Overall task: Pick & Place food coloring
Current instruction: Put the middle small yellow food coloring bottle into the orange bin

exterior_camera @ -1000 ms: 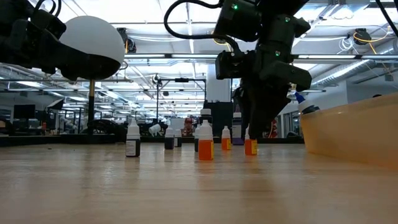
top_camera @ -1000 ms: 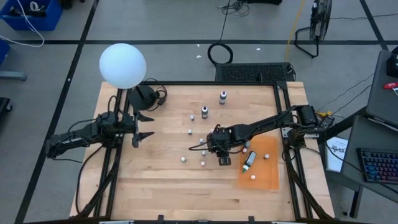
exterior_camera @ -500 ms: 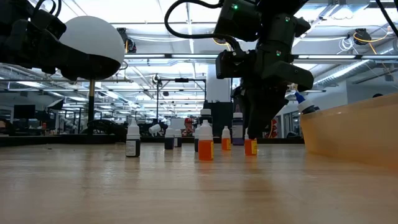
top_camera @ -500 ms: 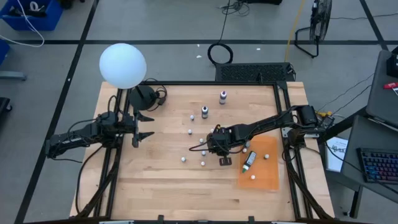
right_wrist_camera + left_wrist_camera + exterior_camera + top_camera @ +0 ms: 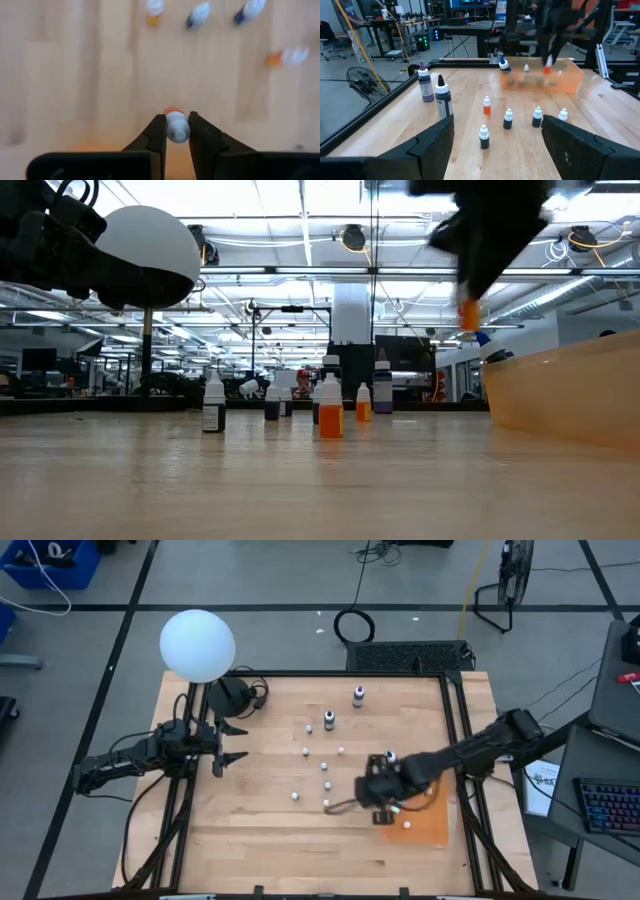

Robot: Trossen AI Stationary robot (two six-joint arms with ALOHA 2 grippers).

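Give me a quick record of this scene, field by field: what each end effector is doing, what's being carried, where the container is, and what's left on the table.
right end effector: shut on small orange food coloring bottle, lifted above the table
carried bottle: white cap, orange body, seen airborne in the low view
left end effector: open, waiting at the table's left side
orange bin: right side of table, bottles inside
loose bottles: several standing mid-table, including a purple-topped one
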